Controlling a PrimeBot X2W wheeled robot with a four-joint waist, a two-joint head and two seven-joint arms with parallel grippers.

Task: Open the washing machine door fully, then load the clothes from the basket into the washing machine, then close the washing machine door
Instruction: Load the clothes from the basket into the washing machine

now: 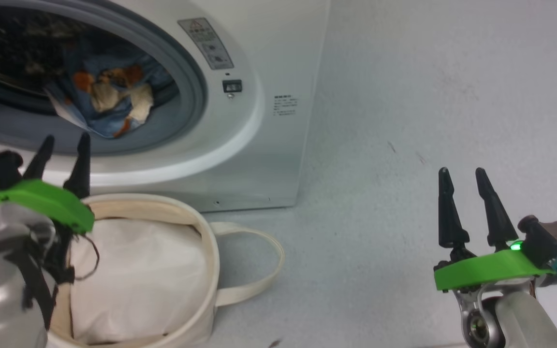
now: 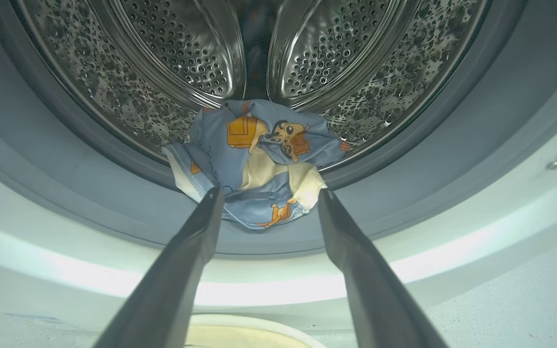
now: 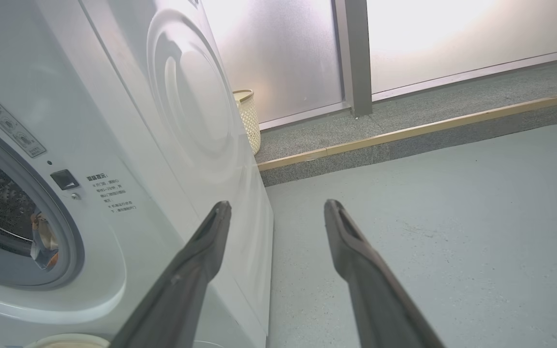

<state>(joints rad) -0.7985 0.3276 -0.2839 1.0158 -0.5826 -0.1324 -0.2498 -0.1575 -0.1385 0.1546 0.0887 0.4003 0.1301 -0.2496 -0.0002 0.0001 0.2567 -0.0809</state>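
1. My left gripper (image 1: 66, 137) is released, fingers spread with nothing between them. It is aimed at the lower lip of the washing machine (image 1: 269, 58) opening.
2. My right gripper (image 1: 462, 170) is also spread and empty, hanging over the floor well off the machine's right side.
3. The clothes (image 2: 259, 159) lie in a crumpled heap at the front of the machine's drum (image 2: 162, 58). Their lower edge droops over the grey rubber ring (image 2: 404, 193) at the bottom of the opening.
4. I judge this fabric to be light, limp and not fragile. It will sag from any pinch, so I would take the bunched fold on top of the heap and carry it deeper. The overhanging hem could get trapped at closing.
5. The basket (image 1: 208, 251) stands on the floor just in front of the machine, under my left gripper. It holds a plain white bundle (image 1: 138, 270).
6. Writing: a grey warning sticker (image 1: 206, 43) sits at the opening's upper right, and a small block of printed lines (image 1: 285, 105) sits further right on the machine's front. Both are too small to read, and I can make out no brand name.
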